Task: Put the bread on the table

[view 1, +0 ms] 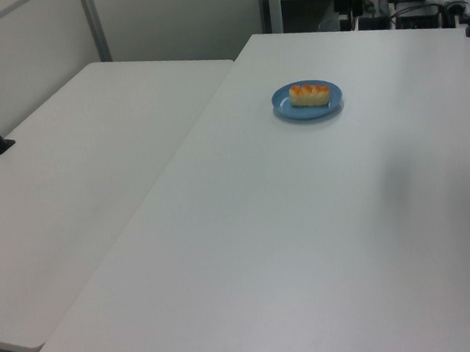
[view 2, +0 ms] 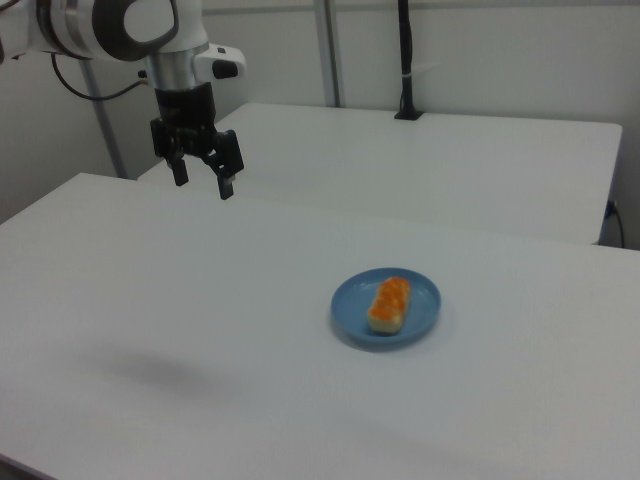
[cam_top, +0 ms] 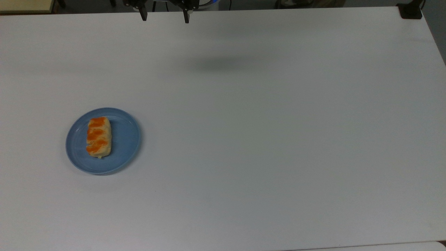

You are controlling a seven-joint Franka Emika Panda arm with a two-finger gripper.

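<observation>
The big, flat white table [cam_top: 264,139] is filling most of the top view, and it is lying under the gripper. A second white table [view 2: 430,160] is standing right beside it, touching along one long edge in the left view. In the right view it is sitting behind the gripper.

The white robot arm [view 2: 110,25] with grey joints is reaching in from the right view's upper left. It is holding the black two-finger gripper [view 2: 202,183] up in the air, well above the white table. The two fingers are pointing down and standing wide apart, with nothing between them. In the top view the gripper [cam_top: 164,18] is peeking in at the top edge. A soft grey shadow [cam_top: 216,64] is lying on the white table just below it in the top view.

The round blue plate [cam_top: 125,139] is sitting flat on the white table, well away from the gripper. In the top view it is lying below the gripper and off to the top view's left. In the right view the plate [view 2: 420,300] is lying to the right view's right of the gripper and lower down.

The small, long, pale bread [cam_top: 99,136] with bright orange patches on top is lying on the blue plate. It is resting a little toward the top view's left side of the plate. In the right view the bread [view 2: 389,304] is far from the open fingers. Nothing is touching it. In the left view the bread [view 1: 309,94] is lying sideways on the plate [view 1: 282,104].
</observation>
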